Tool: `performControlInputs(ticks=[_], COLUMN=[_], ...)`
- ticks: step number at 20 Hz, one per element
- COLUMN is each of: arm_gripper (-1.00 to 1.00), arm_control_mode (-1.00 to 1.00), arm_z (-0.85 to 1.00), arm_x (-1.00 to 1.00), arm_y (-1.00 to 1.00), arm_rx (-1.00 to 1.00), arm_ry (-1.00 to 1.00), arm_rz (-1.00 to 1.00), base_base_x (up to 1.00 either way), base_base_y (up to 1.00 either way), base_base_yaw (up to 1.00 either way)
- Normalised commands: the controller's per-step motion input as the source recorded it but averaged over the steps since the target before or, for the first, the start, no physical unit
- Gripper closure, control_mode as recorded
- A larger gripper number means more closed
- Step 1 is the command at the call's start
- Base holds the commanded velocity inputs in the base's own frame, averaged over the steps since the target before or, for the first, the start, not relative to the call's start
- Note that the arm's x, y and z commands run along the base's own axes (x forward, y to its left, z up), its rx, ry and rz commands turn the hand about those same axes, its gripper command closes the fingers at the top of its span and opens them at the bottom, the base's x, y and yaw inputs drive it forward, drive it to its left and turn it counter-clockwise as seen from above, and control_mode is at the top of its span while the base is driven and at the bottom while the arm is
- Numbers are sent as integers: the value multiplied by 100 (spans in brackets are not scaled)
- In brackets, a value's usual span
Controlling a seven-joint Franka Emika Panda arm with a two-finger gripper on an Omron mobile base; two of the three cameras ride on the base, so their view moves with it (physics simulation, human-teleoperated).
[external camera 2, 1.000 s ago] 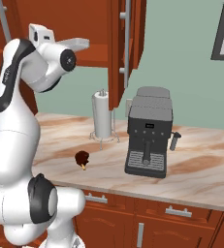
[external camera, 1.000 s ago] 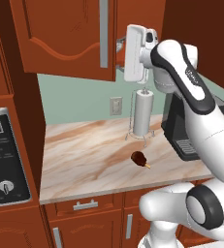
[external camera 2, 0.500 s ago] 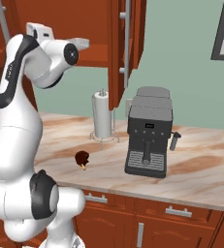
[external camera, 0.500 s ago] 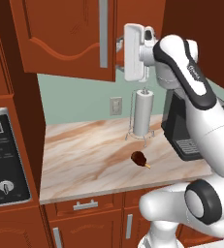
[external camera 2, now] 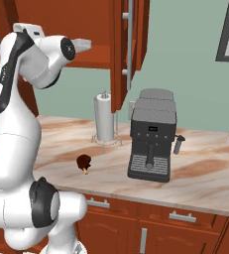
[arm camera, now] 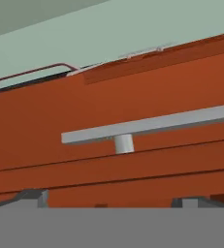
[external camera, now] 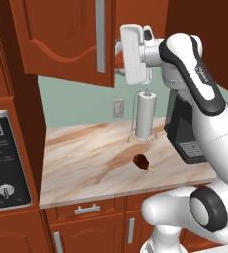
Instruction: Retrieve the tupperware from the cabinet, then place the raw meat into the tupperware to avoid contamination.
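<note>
I have my jaws spread wide and empty, right by the long silver bar handle [arm camera: 147, 127] of the reddish-brown wooden wall cabinet [external camera: 61, 39]. The small dark red raw meat [external camera: 142, 161] lies on the marble counter [external camera: 86, 163], below that cabinet. Everything is left to do.

The white arm rises from its base, bends at the elbow and reaches up and forward. The gripper [arm camera: 111, 201] is raised high, its 2 grey fingers [arm camera: 31, 197] spread wide apart, holding nothing.
</note>
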Motion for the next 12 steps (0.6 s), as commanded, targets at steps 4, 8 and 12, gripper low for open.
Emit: performControlInputs(ticks=[4,8,12], arm_gripper=[-100,-100,-100], arm_control_mode=[-100,-100,-100], arm_z=[-3,-7,-8], arm_x=[-60,-54,-36], arm_y=[88,91,91], arm_rx=[-5,-6,-5], arm_ry=[-4,-5,-4], arm_rz=[8,6,4], base_base_x=[0,0,0], base_base_y=[0,0,0], base_base_yaw=[0,0,0])
